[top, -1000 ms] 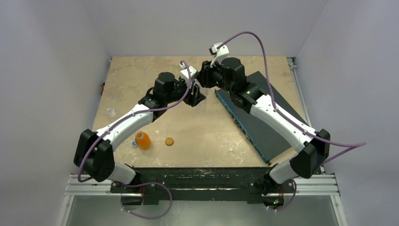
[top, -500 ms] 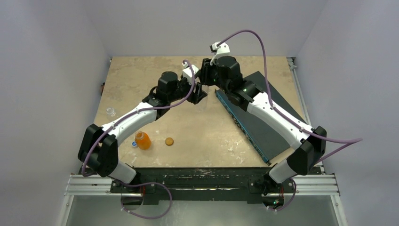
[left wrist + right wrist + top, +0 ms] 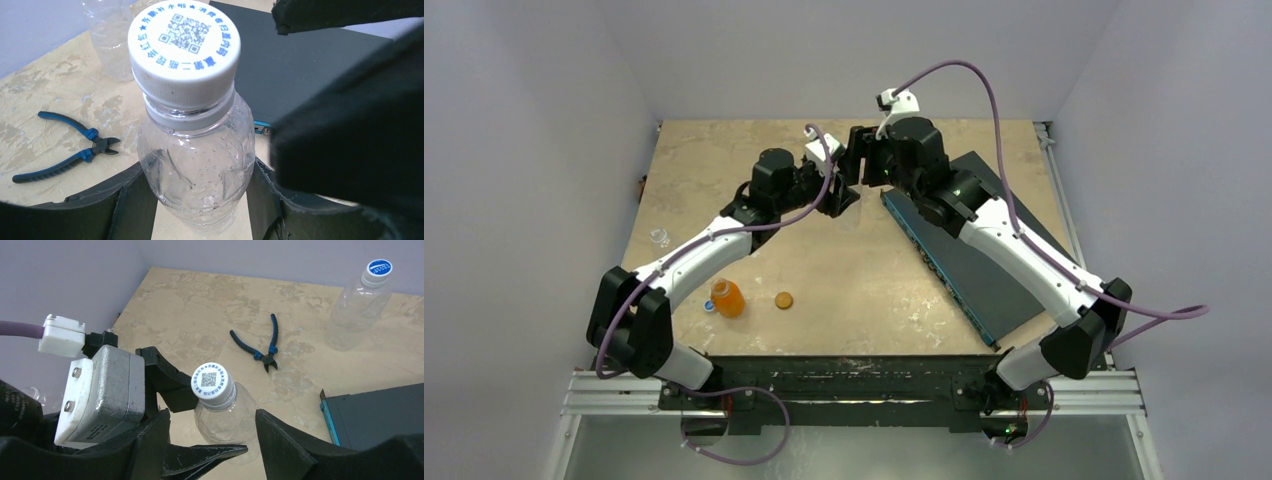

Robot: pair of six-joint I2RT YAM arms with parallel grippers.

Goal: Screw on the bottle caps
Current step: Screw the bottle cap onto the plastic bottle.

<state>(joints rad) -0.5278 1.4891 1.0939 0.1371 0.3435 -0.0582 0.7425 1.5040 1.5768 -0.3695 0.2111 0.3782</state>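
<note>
The table (image 3: 864,270) is walled on the left, far and right sides. A dark slab (image 3: 994,290) lies slantwise on its right half. The slab's near corner comes close to the near edge, and its right corner lies close to the right edge. The near-middle stretch between the slab and the left-hand items is bare, and so is the far-left corner.

Both arms reach in to meet at the far middle. The left gripper (image 3: 200,200) is clenched on the belly of the upright clear bottle (image 3: 197,165), with a finger pressed to each side. The right gripper (image 3: 212,440) is released. Its fingers (image 3: 280,440) stand spread on either side of that bottle and clear of the white cap (image 3: 184,47), which sits square on the neck above its ring.

A second bottle (image 3: 357,305) with a blue cap (image 3: 378,268) on it stands upright well apart, towards the far wall. The orange bottle (image 3: 727,298) stands uncapped at the near left, beside the left arm, with a small bluish cap (image 3: 709,307) just left of its base. Pliers (image 3: 262,347) lie flat on bare table, apart from both clear bottles. The orange cap (image 3: 784,299) lies flat just right of the orange bottle, not touching it. A tiny clear item (image 3: 659,237), too small to identify, sits close to the left edge.
</note>
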